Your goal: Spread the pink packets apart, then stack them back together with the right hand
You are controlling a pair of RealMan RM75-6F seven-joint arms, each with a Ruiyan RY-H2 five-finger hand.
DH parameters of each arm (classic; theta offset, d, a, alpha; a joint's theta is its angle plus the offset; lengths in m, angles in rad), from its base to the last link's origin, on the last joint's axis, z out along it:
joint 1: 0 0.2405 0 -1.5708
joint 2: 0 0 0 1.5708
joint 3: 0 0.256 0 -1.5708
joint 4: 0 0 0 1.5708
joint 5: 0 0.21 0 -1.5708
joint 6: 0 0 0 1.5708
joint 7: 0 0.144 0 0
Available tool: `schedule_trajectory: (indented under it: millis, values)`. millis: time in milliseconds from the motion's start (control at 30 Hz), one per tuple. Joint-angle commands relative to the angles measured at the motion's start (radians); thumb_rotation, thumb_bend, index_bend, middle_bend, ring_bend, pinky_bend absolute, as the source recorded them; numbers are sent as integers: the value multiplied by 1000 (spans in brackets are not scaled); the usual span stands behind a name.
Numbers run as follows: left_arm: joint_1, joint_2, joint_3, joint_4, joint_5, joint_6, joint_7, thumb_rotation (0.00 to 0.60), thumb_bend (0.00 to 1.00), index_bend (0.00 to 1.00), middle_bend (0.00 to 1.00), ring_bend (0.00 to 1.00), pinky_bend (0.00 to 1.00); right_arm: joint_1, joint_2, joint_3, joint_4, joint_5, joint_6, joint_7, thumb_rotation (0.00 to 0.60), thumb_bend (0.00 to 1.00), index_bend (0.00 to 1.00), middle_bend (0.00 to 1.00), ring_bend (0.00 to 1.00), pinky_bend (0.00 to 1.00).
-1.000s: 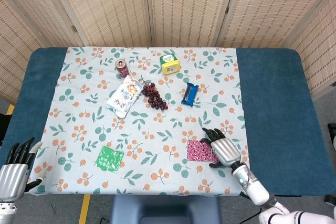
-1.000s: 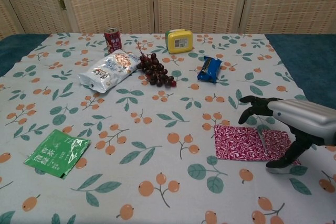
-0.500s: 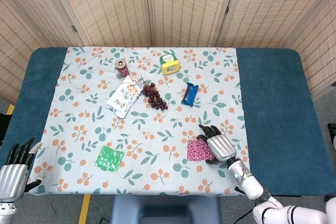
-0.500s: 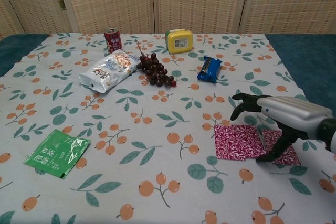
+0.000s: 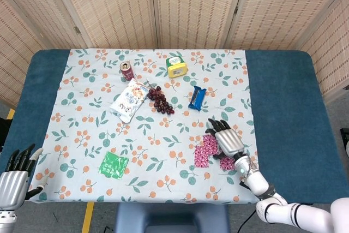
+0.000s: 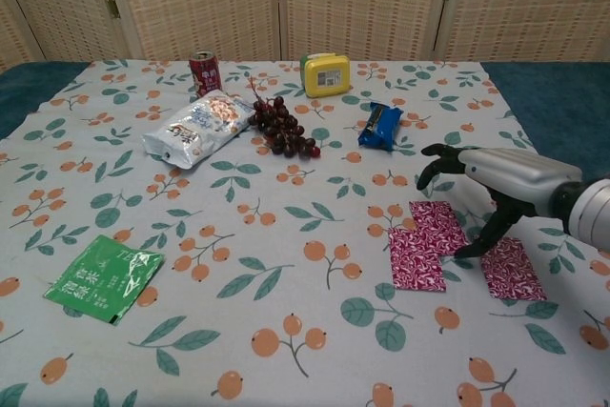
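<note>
Pink packets [image 6: 426, 244], three of them, lie fanned apart on the counter's [image 6: 286, 312] flowered cloth, with the right hand [image 6: 481, 188] arched over them, fingers [image 6: 474, 246] spread and one tip touching down between packets. Farther back sit one can [image 6: 204, 71], one snack bag [image 6: 197, 127], grapes [image 6: 282, 130], a yellow box [image 6: 325, 73] and a blue bar [image 6: 380, 126]; one green sachet [image 6: 104, 279] lies at left. The left hand [image 5: 15, 177] rests open off the counter's edge.

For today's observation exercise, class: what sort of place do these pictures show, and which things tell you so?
Probably an indoor robot test setup, not a home. A table with a floral cloth stands before woven folding screens, and a robot's right hand works over pink packets among scattered snacks.
</note>
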Motion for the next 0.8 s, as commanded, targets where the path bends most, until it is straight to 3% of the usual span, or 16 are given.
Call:
schedule_trajectory:
  millis: [33, 800]
  values:
    - [-1, 0, -1, -1, 0, -1, 1, 600, 409, 147, 51, 122, 0, 20, -17, 17, 27, 20, -16, -7, 600, 84, 233, 7, 0, 0]
    - [0, -2, -2, 9, -10, -7, -6, 600, 409, 148, 51, 122, 0, 104, -68, 70, 124, 119, -55, -54, 600, 84, 232, 7, 0, 0]
